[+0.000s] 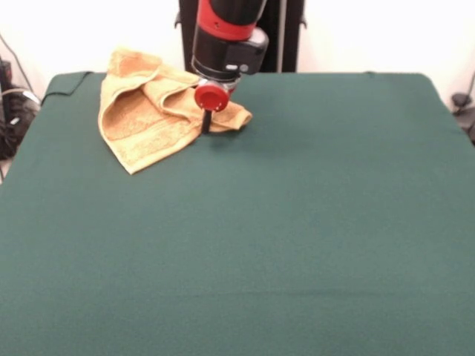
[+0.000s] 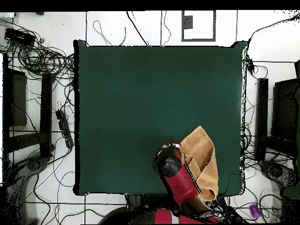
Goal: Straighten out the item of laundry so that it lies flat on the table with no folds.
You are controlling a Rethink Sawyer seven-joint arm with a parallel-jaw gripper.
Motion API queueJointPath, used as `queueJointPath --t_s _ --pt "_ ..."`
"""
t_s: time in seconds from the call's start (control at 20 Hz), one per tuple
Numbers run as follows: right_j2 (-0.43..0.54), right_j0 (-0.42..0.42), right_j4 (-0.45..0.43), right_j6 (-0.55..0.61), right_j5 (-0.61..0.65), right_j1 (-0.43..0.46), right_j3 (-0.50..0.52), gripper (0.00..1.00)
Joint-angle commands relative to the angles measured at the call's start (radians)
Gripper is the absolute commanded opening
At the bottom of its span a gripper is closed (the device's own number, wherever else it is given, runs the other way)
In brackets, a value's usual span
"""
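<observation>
Towel: crumpled orange-tan terry towel (image 1: 152, 111) folded on dark green cloth table (image 1: 297, 237).
Gripper (image 1: 205, 124): down on towel's corner, likely to drag it flat; jaw state unreadable.

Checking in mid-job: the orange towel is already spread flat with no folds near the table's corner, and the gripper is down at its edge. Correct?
Not quite. The towel is not flat: the front view shows it crumpled, with layers folded over each other. The rest holds: it lies near a corner of the green table, and the gripper is down at its edge.
</observation>
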Motion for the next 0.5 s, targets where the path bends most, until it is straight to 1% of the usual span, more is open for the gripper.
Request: queueJointPath --t_s 0.05,0.2,0.35,0.5 --pt "0.142 0.1 0.12 0.148 0.123 0.165 -0.29 0.0" --pt "0.061 0.17 0.177 0.101 0.208 0.172 -0.307 0.0" --pt "0.047 0.177 0.169 0.108 0.223 0.176 -0.314 0.0" --pt "0.059 0.159 0.135 0.127 0.209 0.175 -0.311 0.0"
